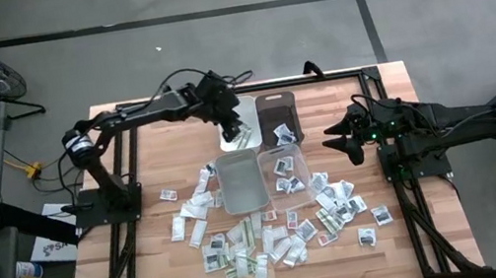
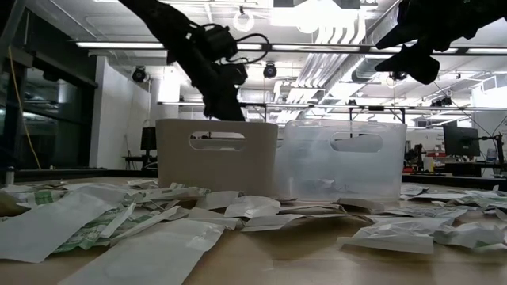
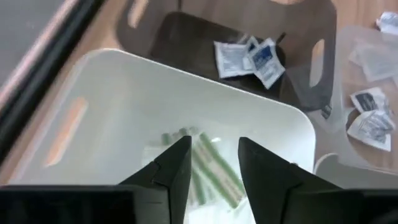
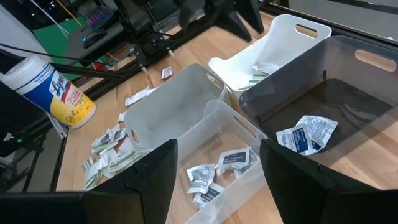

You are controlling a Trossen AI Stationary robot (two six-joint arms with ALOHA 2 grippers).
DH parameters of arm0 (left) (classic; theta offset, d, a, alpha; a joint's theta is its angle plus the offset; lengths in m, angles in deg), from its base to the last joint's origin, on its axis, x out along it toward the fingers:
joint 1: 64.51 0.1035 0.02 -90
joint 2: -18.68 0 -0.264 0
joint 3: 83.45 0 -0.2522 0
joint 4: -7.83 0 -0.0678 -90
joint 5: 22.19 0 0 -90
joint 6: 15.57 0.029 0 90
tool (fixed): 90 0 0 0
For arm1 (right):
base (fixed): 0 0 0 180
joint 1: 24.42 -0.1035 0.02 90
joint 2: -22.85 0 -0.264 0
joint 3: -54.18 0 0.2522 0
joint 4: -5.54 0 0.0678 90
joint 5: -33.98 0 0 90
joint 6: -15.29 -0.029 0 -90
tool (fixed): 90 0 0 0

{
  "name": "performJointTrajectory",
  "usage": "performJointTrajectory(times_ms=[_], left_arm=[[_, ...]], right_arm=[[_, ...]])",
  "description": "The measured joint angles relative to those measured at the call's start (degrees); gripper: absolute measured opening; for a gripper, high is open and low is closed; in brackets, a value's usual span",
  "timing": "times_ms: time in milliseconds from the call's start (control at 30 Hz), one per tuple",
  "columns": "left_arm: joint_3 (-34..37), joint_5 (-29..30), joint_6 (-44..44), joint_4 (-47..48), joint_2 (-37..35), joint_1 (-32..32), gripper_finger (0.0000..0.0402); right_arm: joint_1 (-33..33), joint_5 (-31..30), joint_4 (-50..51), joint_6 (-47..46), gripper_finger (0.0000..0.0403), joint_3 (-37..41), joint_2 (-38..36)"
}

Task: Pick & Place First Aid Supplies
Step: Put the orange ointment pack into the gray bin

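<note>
Wooden table [image 1: 147,260] surface is shown at frame centre in the high view, with first aid supplies [image 1: 246,249] scattered across its lower middle. The left gripper [image 1: 232,126] is positioned over the white bin [image 1: 248,109] at upper centre, fingers parted, nothing held; green-printed packets [image 3: 211,165] are seen beneath it. The right gripper [image 1: 348,138] is held partly open and empty at right.
</note>
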Motion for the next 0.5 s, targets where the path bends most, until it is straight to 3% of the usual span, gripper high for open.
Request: performJointTrajectory(times_ms=[200,500], left_arm=[[-0.1,3.3,6.1,13.1,-5.1,0.4,0.0126],[1.4,13.7,10.2,33.1,-9.7,-5.6,0.0117]], right_arm=[[0.0,0.0,0.0,-0.1,0.0222,0.0,0.0],[0.0,-0.4,0.2,-0.3,0.0222,0.0,0.0]])
